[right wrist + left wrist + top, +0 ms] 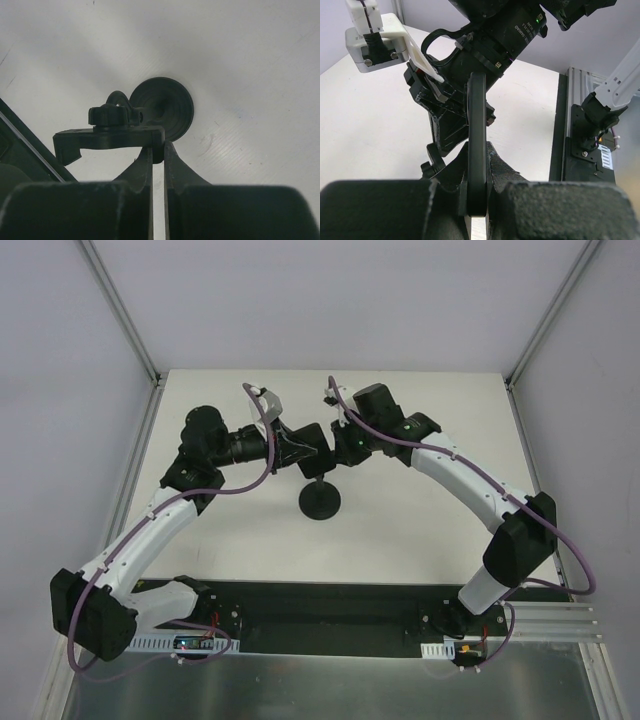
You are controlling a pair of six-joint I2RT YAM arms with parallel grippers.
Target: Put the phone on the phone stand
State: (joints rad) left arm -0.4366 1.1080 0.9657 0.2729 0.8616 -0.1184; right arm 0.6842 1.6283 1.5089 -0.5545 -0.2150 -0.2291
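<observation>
Two holds are shown above the white table [420, 530]: the left gripper [476, 167] is clamped across the flat faces of the small black rounded-corner slab phone [476, 107], held upright and edge-on. The right gripper [158, 157], narrowed to a slit, appears to pinch one end of the holder atop the black disc-based phone stand [167, 107]. Judged stiff, light and smooth-faced, the phone is best squeezed across its faces, as here; it sits well above the holder and the disc base.
</observation>
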